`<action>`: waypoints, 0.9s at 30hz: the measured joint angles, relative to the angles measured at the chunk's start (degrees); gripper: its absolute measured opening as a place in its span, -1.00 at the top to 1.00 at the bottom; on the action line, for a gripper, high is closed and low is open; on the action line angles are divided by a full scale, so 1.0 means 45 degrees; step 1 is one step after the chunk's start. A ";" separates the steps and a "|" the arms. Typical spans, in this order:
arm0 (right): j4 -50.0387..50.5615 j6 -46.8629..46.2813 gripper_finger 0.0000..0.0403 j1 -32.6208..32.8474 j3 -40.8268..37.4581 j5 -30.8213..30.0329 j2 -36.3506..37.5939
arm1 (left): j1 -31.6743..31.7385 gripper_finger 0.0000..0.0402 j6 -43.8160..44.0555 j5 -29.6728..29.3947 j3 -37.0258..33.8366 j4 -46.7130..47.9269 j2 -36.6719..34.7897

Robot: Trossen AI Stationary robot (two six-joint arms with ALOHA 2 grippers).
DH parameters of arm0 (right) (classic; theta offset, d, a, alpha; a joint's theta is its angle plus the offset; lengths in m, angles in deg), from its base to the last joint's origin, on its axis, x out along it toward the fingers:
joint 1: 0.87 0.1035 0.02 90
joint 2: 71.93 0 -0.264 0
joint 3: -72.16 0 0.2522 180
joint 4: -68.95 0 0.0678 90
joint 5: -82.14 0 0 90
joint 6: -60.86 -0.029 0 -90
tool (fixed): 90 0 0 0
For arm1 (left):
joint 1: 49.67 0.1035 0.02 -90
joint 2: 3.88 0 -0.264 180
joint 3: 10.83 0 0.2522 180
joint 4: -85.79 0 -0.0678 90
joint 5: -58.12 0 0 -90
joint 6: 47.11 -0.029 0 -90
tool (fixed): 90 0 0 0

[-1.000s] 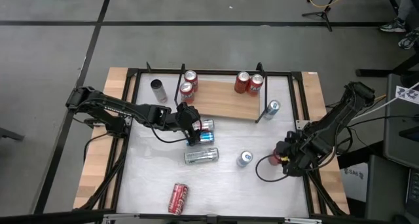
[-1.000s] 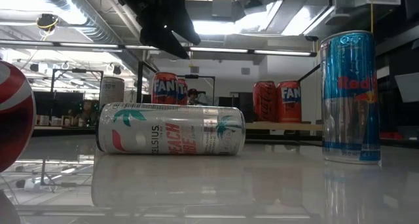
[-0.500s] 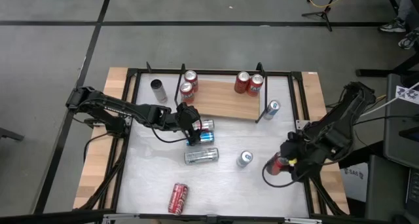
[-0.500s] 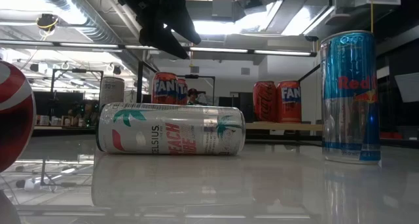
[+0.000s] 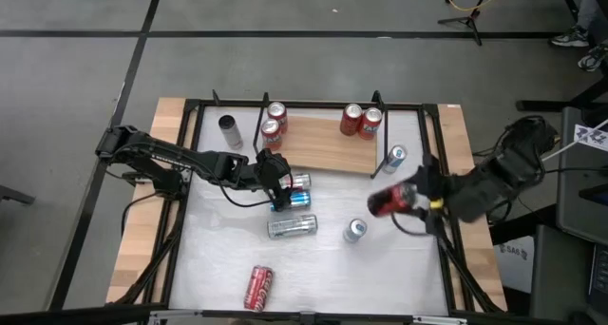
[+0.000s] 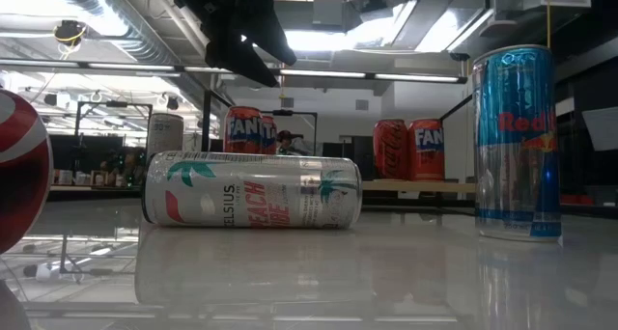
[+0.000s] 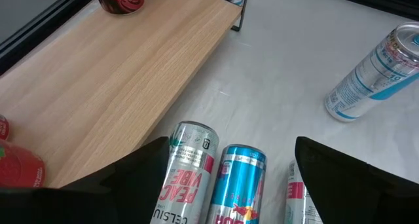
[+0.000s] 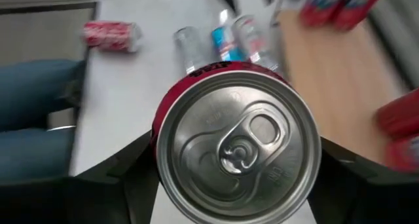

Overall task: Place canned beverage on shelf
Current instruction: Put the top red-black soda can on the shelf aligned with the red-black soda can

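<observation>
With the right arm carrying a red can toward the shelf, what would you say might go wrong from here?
1. The right tool holds the red can sideways; it may tip unless turned upright before release.
2. The upright blue can stands beside the shelf end, close to the carried can's path, and could get bumped.
3. Cans stand at both shelf ends, so only the middle and the front of the right end are free.

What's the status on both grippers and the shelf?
Right gripper shut on red can, near shelf. Left gripper open over lying cans. Shelf middle free.
</observation>
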 joint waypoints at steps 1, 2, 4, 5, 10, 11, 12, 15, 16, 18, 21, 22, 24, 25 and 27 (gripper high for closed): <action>0.0000 0.0634 -0.41 -0.0509 0.0207 0.0013 -0.0068 | 0.0000 -0.61 0.0000 0.0000 0.0000 0.0000 0.0000; -0.0005 0.1266 -0.41 -0.1057 0.0383 0.0059 -0.0149 | 0.0002 -0.61 0.0000 0.0000 0.0000 0.0000 0.0000; -0.0015 0.2373 -0.41 -0.2175 0.0698 0.0402 -0.0290 | 0.0002 -0.61 -0.0005 0.0000 0.0000 0.0000 0.0000; -0.0010 0.2859 -0.41 -0.2791 0.0818 0.0587 -0.0361 | 0.0004 -0.61 -0.0005 0.0000 0.0000 0.0000 0.0000; -0.0189 0.5084 -0.41 -0.5930 0.0947 0.1954 -0.0789 | 0.0003 -0.61 -0.0005 0.0000 0.0000 0.0005 0.0000; -0.0163 0.5425 -0.41 -0.6567 0.0947 0.2327 -0.0946 | 0.0000 -0.61 -0.0005 0.0000 0.0000 0.0005 0.0000; -0.0158 0.5777 -0.41 -0.7195 0.0947 0.2662 -0.1091 | 0.0000 -0.61 -0.0005 0.0000 0.0000 0.0000 0.0000; -0.0257 0.6846 -0.41 -0.8819 0.0947 0.3665 -0.1699 | 0.0000 -0.61 -0.0010 0.0000 0.0000 0.0003 0.0000; -0.0336 0.7198 -0.41 -0.9317 0.0947 0.3959 -0.1929 | 0.0005 -0.61 -0.0010 0.0000 0.0000 0.0000 0.0000; -0.0564 0.7866 -0.41 -1.0215 0.0947 0.4427 -0.2426 | 0.0005 -0.61 -0.0010 0.0000 0.0000 0.0005 0.0000; -0.0688 0.8635 -0.41 -1.1287 0.0947 0.4861 -0.3277 | 0.0005 -0.61 -0.0010 0.0000 0.0000 0.0005 0.0000; -0.0670 0.8822 -0.41 -1.1604 0.0947 0.4986 -0.3584 | 0.0005 -0.61 -0.0010 0.0000 0.0000 0.0005 0.0000; -0.0670 0.9120 -0.41 -1.2129 0.0947 0.5257 -0.4153 | 0.0005 -0.61 -0.0010 0.0000 0.0000 0.0005 0.0000; -0.0671 0.9273 -0.41 -1.2362 0.0947 0.5402 -0.4435 | 0.0005 -0.61 -0.0014 0.0000 0.0000 0.0005 0.0000; -0.0702 0.9481 -0.41 -1.2726 0.0947 0.5655 -0.4956 | 0.0005 -0.61 -0.0011 0.0000 0.0000 0.0005 0.0000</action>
